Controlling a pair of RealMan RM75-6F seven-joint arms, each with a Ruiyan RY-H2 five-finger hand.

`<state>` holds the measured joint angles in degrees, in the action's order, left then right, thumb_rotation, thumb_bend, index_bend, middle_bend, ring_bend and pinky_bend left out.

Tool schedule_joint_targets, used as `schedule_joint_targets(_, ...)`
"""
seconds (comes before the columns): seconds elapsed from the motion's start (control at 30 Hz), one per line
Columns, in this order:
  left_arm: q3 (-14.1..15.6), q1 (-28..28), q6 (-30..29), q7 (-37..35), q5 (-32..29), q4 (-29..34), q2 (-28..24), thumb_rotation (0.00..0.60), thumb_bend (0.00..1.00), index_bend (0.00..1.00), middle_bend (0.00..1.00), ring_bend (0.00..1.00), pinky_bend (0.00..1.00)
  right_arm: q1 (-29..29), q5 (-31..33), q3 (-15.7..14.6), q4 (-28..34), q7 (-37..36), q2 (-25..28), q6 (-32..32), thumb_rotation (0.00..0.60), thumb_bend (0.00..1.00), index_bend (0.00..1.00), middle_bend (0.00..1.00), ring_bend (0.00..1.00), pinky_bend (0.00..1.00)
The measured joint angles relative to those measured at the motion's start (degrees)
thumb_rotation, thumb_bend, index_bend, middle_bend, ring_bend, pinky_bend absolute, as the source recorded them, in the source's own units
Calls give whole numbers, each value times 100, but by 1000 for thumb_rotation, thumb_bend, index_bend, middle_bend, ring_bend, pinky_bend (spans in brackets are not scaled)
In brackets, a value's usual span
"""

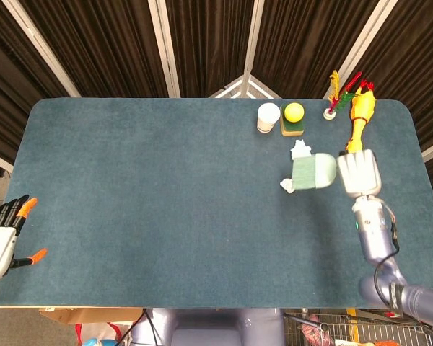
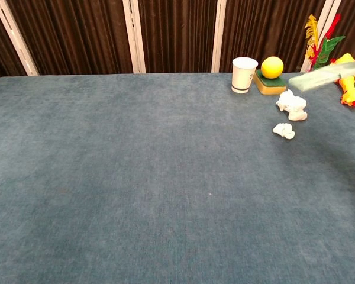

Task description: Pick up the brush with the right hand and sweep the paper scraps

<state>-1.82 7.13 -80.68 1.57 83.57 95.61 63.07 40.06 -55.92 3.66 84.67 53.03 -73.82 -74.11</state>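
My right hand [image 1: 359, 173] grips the handle of a pale green brush [image 1: 314, 171], whose head points left. In the chest view the brush [image 2: 325, 74] is blurred and hangs above the table at the far right; the hand itself is outside that view. Two white paper scraps lie on the blue table: a larger one [image 1: 300, 150] [image 2: 291, 105] just behind the brush head and a smaller one [image 1: 287, 186] [image 2: 283, 131] at its near left corner. My left hand [image 1: 0, 241] rests beyond the table's near left edge, fingers apart and holding nothing.
Along the back right edge stand a white paper cup [image 1: 268, 117] [image 2: 244, 74], a yellow ball [image 1: 294, 111] [image 2: 272, 67] on a green sponge, a feathered toy [image 1: 333, 97] and a yellow rubber chicken [image 1: 359, 119]. Dark curtains hang behind the table [image 1: 166, 202].
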Motion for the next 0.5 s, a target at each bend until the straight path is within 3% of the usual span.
schedule_joint_targets(0.33, -6, -30, -86, 68, 15, -32, 52, 600, 0, 0, 0, 0, 10, -602, -605, -450, 500, -294, -511, -476, 600, 486, 871, 912, 960, 902)
schedule_joint_targets(0.5, -7, -45, -115, 63, 22, -44, 49, 600, 0, 0, 0, 0, 10, -744, -622, -548, 378, -136, -769, -474, 600, 486, 683, 912, 960, 902)
